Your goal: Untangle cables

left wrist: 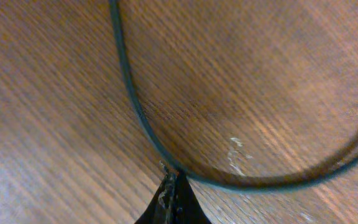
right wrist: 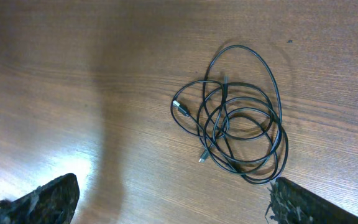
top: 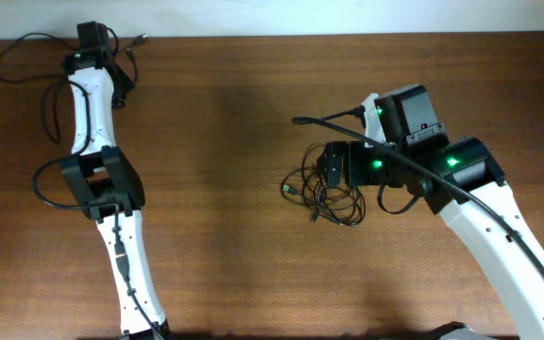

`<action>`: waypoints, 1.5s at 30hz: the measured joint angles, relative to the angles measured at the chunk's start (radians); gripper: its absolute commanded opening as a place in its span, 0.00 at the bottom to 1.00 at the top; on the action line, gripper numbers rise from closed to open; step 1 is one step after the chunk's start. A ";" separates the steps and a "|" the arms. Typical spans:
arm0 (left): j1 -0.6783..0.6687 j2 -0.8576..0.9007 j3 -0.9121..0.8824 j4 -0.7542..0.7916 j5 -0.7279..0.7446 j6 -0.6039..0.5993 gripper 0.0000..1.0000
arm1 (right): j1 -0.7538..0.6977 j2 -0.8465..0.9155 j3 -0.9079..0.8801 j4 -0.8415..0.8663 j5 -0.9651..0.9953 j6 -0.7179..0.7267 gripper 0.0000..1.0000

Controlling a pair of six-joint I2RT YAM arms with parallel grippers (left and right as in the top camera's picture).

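Pressed-together black fingertips of the left gripper [left wrist: 169,202] poke up from the bottom edge of its wrist view, fully closed. A thin dark cord [left wrist: 132,99] curves right past their tip, and whether it is pinched there cannot be told. The rest of the cables [right wrist: 238,130] lie as one tangle of thin black loops with small silvery tips. The tangle is ahead of the right gripper [right wrist: 166,202], nearer one finger than the other and apart from both. That gripper stands wide open and holds nothing, its two fingers [right wrist: 39,202] at the lower corners of its view. Around the tangle spreads the brown wooden table [right wrist: 73,74]. Seen from overhead, the left gripper sits well apart from the tangle.
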 measured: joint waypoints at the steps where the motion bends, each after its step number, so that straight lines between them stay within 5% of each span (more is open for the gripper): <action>1: 0.000 0.003 0.002 0.005 -0.003 0.005 0.00 | 0.000 0.000 0.000 0.000 0.000 0.000 0.99; 10: 0.040 0.037 0.031 0.085 -0.003 0.024 0.00 | 0.000 0.000 0.000 -0.003 0.000 0.000 0.98; 16: 0.079 0.069 0.029 0.306 0.116 0.041 0.01 | 0.000 0.000 0.000 -0.003 -0.002 0.000 0.98; 19: 0.084 0.081 0.029 0.365 0.175 0.063 0.23 | 0.000 0.000 0.000 -0.010 -0.002 0.000 0.99; 21: 0.084 0.081 0.029 0.369 0.209 0.072 0.49 | 0.000 0.000 0.000 -0.017 -0.002 0.000 0.99; 28: 0.092 0.047 0.027 0.297 0.250 0.094 0.98 | 0.000 0.000 0.000 -0.021 -0.003 0.000 0.99; 45: 0.106 -0.375 0.014 0.057 0.326 0.094 1.00 | 0.000 0.000 0.000 -0.053 -0.004 0.001 0.99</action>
